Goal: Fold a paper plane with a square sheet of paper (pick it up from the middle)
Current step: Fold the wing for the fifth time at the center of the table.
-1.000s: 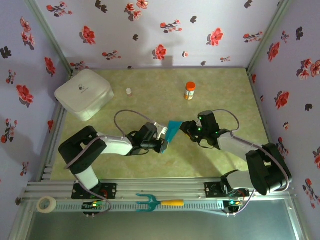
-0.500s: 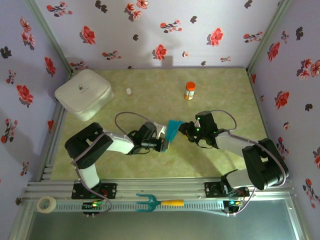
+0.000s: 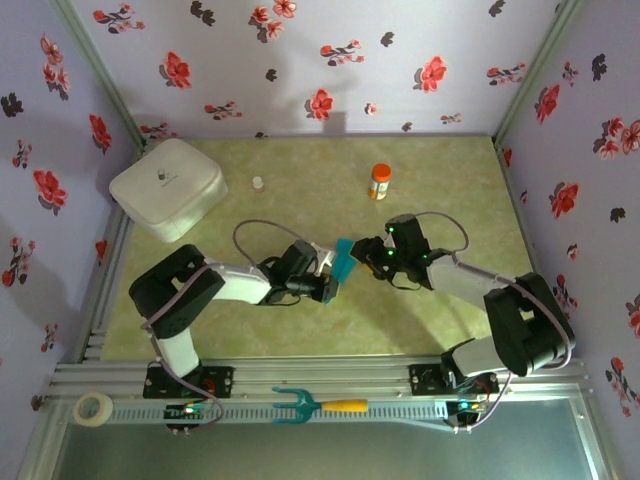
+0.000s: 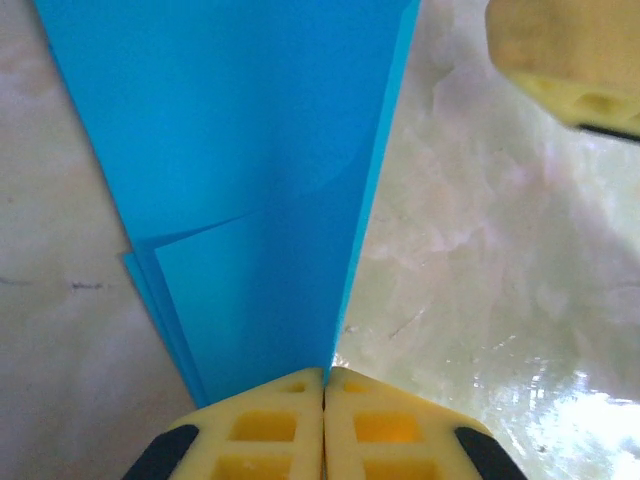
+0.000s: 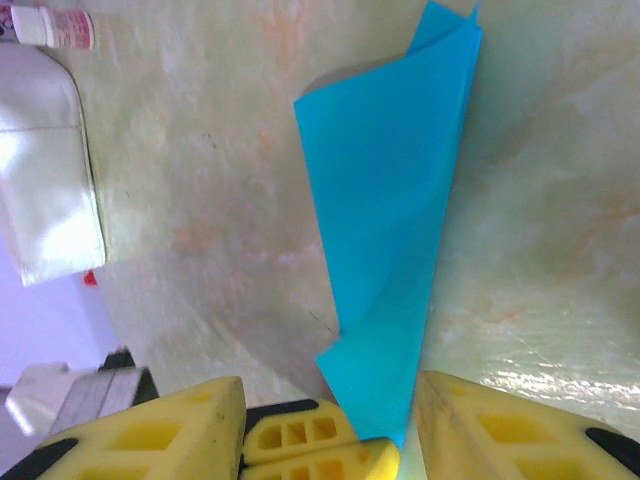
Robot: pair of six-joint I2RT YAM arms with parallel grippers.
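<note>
The teal-blue sheet of paper (image 3: 344,261) stands folded lengthwise above the table's middle, between the two grippers. In the left wrist view the paper (image 4: 250,150) shows stacked layers and creases and narrows toward my left gripper (image 4: 325,374), which is shut on its folded edge. My left gripper (image 3: 328,281) holds the paper's near end. My right gripper (image 3: 371,257) faces it from the right. In the right wrist view my right gripper (image 5: 328,400) is open, its fingers (image 5: 510,425) either side of the paper (image 5: 390,200), with the left gripper's fingertips (image 5: 310,450) pinching the paper's lower end between them.
A white rounded box (image 3: 167,187) sits at the back left. A tiny bottle (image 3: 258,184) and an orange-capped bottle (image 3: 380,182) stand behind the arms. A teal pronged tool (image 3: 305,405) and a tape roll (image 3: 93,408) lie on the front rail.
My right gripper has moved left and slightly back, closer round the paper. The paper looks narrower from above. My left gripper keeps its hold.
</note>
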